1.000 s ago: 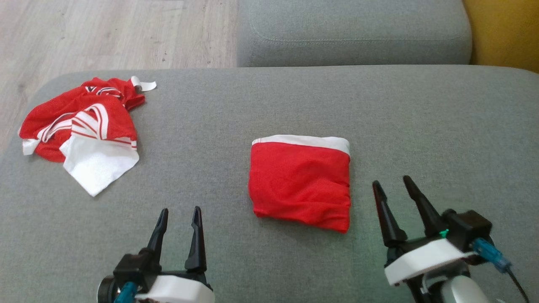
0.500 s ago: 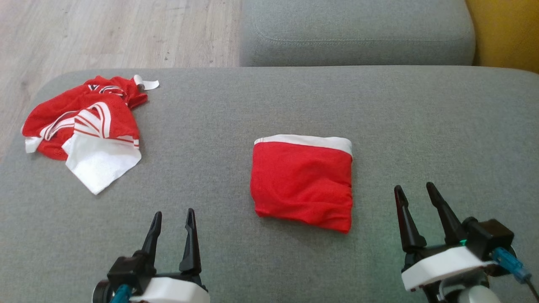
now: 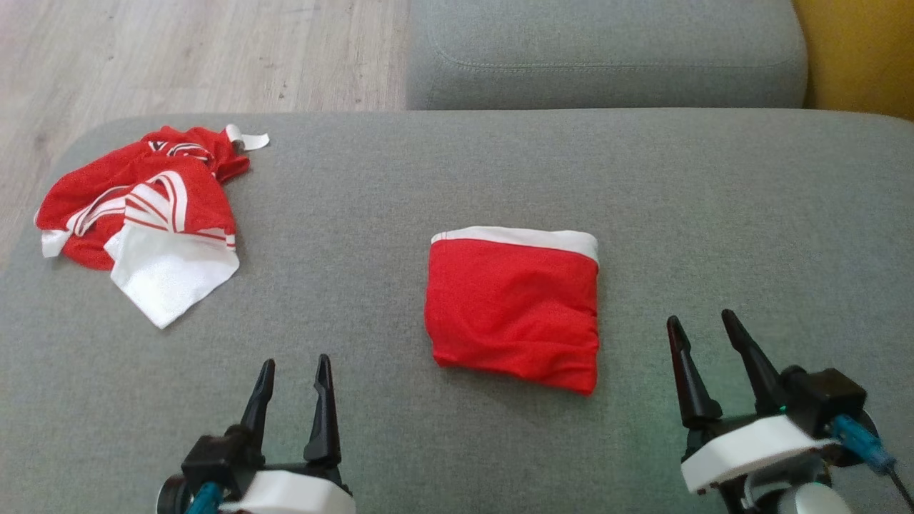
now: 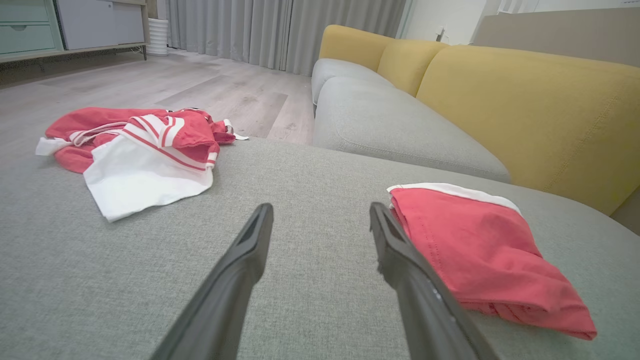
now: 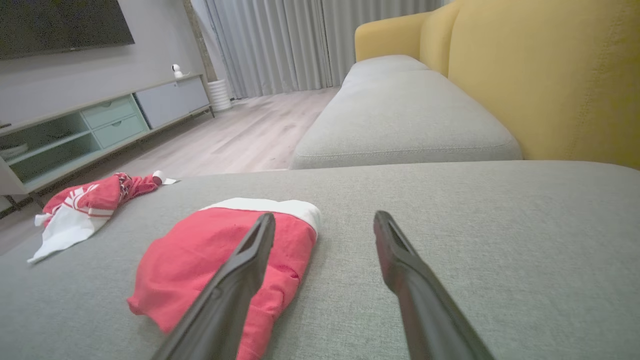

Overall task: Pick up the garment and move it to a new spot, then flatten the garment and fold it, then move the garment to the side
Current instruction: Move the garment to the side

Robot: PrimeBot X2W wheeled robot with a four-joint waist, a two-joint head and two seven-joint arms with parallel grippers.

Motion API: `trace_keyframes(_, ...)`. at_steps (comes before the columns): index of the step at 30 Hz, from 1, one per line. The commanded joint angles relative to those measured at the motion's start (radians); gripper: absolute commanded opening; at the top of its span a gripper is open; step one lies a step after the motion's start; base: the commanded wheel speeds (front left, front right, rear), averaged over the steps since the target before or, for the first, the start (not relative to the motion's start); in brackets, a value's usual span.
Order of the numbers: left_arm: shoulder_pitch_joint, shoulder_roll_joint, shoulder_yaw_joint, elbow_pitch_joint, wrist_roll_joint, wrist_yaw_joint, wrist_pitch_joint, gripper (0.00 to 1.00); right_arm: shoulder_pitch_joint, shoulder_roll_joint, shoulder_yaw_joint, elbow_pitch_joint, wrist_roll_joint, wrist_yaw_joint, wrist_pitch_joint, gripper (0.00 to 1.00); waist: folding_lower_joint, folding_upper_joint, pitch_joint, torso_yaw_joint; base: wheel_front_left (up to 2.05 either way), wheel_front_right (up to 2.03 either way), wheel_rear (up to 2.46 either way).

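Note:
A folded red garment (image 3: 513,307) with a white band along its far edge lies flat in the middle of the grey cushion (image 3: 750,214). It also shows in the left wrist view, where the folded garment (image 4: 480,250) lies right of my fingers, and in the right wrist view, where the folded garment (image 5: 215,260) lies to their left. A second red and white garment (image 3: 139,214) lies crumpled at the far left. My left gripper (image 3: 295,359) stands open and empty, near and to the left of the folded piece. My right gripper (image 3: 699,316) is open and empty just right of it, touching nothing.
Beyond the cushion lies another grey sofa seat (image 3: 607,57), with a yellow backrest (image 3: 857,57) at the far right. Wooden floor (image 3: 178,50) runs past the cushion's far left edge. A low cabinet (image 5: 100,120) stands across the room.
My right gripper has drawn back to the lower right, away from the folded garment. My left gripper has slid a little nearer to me. Both garments lie as before.

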Motion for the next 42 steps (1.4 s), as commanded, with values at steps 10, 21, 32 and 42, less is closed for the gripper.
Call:
trace_keyframes(10,-0.064,-0.002,0.038,-0.023,0.018,-0.006,-0.012,1.0,-0.221,-0.003,0.019,-0.005,-0.047,0.008,0.219,1.0,0.0,-0.0001,0.05,0.02,0.0,0.0,0.0)
trace_keyframes(21,-0.099,-0.025,0.035,-0.007,0.029,-0.026,-0.012,1.0,-0.378,-0.003,-0.013,0.215,0.009,0.008,0.454,1.0,0.0,-0.0001,0.109,0.12,0.0,0.0,0.0)
trace_keyframes(32,-0.1,-0.049,0.05,0.008,0.05,-0.045,-0.012,1.0,-0.43,-0.003,-0.035,0.385,0.089,0.008,0.499,0.32,0.0,-0.0001,0.143,0.178,0.0,0.0,0.0)
trace_keyframes(42,-0.118,-0.048,0.046,0.004,0.073,-0.058,-0.012,1.0,-0.481,-0.004,-0.03,0.386,0.049,0.008,0.419,0.0,0.0,-0.0001,0.183,0.097,0.0,0.0,0.0)
